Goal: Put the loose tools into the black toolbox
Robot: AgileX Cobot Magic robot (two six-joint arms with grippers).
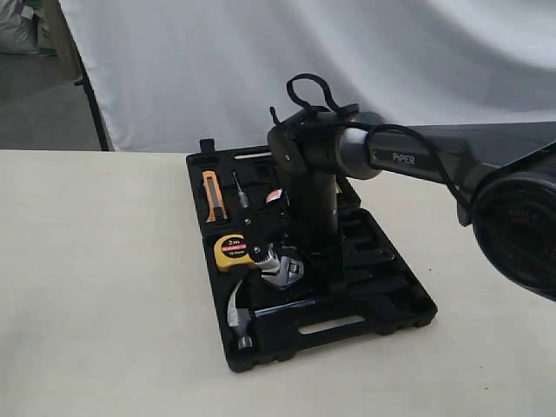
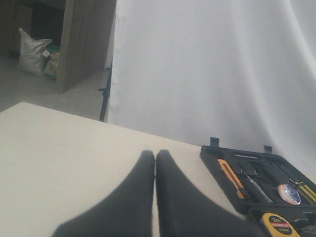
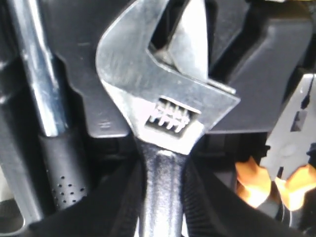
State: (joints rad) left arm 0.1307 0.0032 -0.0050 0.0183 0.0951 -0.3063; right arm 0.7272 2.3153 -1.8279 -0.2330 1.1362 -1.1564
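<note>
Left gripper [image 2: 155, 154]: jaws together, empty, well outside the black toolbox [image 1: 393, 306]. The hammer [image 1: 238, 309] lies inside the toolbox. Right gripper [image 3: 163, 197] clamps the wrench [image 3: 165, 103] by its handle, over the toolbox recesses. Step judged: wrench placement. Next: align, lower, release.

The toolbox [image 1: 382, 308] lies on the table [image 1: 104, 287]. Along its left side the hammer [image 1: 238, 308] lies in front, the tape measure [image 1: 233, 251] behind it, the wrench [image 1: 285, 271] just right of that
</note>
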